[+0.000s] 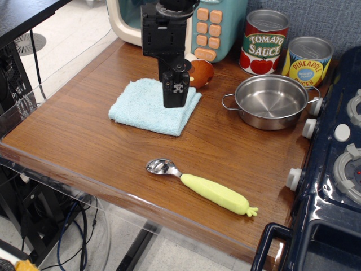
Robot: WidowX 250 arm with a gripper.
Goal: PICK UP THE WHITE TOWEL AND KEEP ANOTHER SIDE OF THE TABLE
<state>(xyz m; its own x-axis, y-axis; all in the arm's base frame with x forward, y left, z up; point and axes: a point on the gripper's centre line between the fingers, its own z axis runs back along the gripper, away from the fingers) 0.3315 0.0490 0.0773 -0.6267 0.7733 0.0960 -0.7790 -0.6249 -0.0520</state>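
Observation:
The white towel, a pale light-blue folded terry cloth, lies flat on the brown wood-grain table, left of centre. My black gripper points down over the towel's right part, its tip just above or touching the cloth. I see its fingers side-on as one dark block, so their gap is hidden. Nothing is lifted.
A steel pot stands right of the towel. A brown round object sits behind the gripper. A green-handled spoon lies near the front. Two cans, a toy microwave, a dark blue toy stove and a clear acrylic rim border the table.

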